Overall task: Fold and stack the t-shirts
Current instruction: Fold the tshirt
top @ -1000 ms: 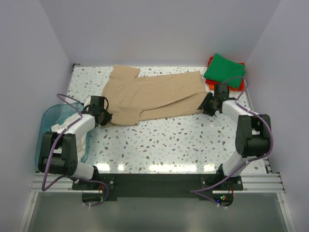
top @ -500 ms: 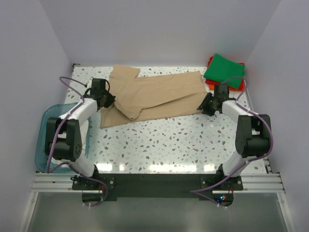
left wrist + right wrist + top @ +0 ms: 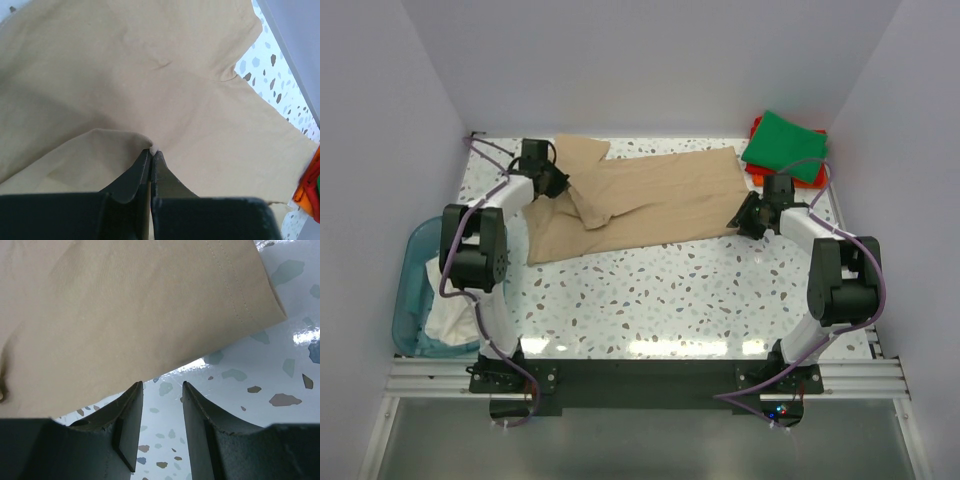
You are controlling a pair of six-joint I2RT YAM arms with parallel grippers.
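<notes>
The tan t-shirt (image 3: pixel 650 195) lies spread across the back of the table, its left part doubled over. My left gripper (image 3: pixel 560 185) is shut on a fold of the tan shirt (image 3: pixel 125 75), pinched at its tips (image 3: pixel 152 150). My right gripper (image 3: pixel 744 217) is open and empty, jaws apart just off the shirt's right hem (image 3: pixel 150 300). A folded green t-shirt (image 3: pixel 784 146) lies on an orange-red one (image 3: pixel 757 172) at the back right. A white shirt (image 3: pixel 450 310) sits in the basket.
The translucent teal basket (image 3: pixel 412 290) stands at the left edge beside the left arm's base. Walls close in the table at the back and sides. Speckled tabletop (image 3: pixel 670 290) shows in front of the shirt.
My left gripper has carried the shirt's lower left corner up and back toward the far left, folding that part over. The right gripper has stayed in place.
</notes>
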